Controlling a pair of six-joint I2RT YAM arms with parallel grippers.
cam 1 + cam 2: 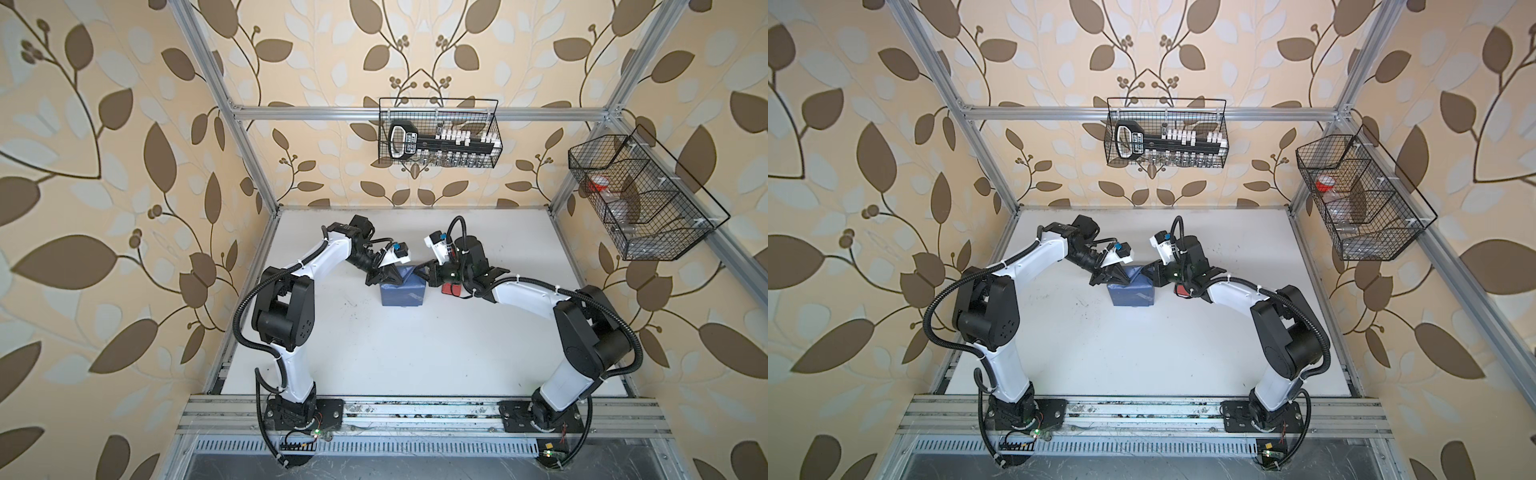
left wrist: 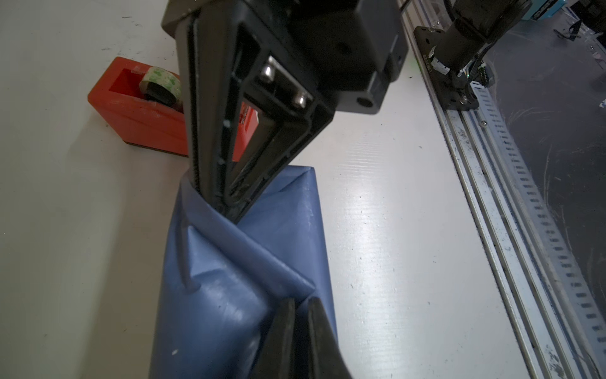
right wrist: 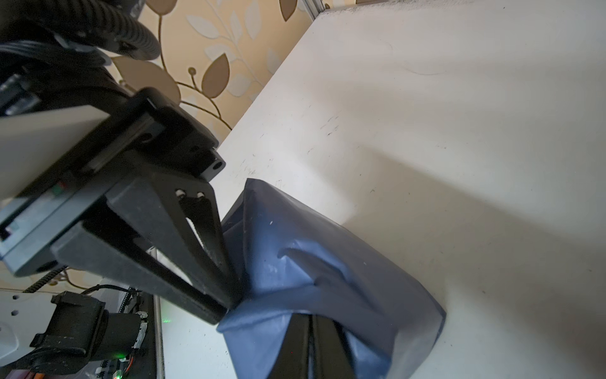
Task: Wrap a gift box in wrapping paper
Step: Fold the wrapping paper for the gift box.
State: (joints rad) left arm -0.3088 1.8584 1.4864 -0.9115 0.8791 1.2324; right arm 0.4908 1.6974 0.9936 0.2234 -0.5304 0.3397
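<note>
The wrapping paper [image 1: 402, 294] [image 1: 1132, 294] is folded round a block at the table's middle; the gift box is hidden under it. The slate-blue paper shows creases and a diagonal flap across its top [image 2: 249, 249] [image 3: 328, 262]. My left gripper [image 1: 398, 279] [image 2: 300, 300] comes in from the left, jaws nearly together, pinching the end of that flap. From the right, my right gripper [image 1: 420, 272] [image 3: 311, 316] is shut on the paper at the flap's other end. Each wrist view shows the opposite gripper biting the paper: the right gripper [image 2: 226, 210], the left gripper [image 3: 229, 305].
A red tape dispenser [image 1: 451, 289] [image 2: 137, 115] sits just right of the package, under the right wrist. Two wire baskets hang on the frame: one at the back [image 1: 440, 133], one at the right [image 1: 636, 195]. Aluminium rails [image 1: 415, 415] run along the table's front edge.
</note>
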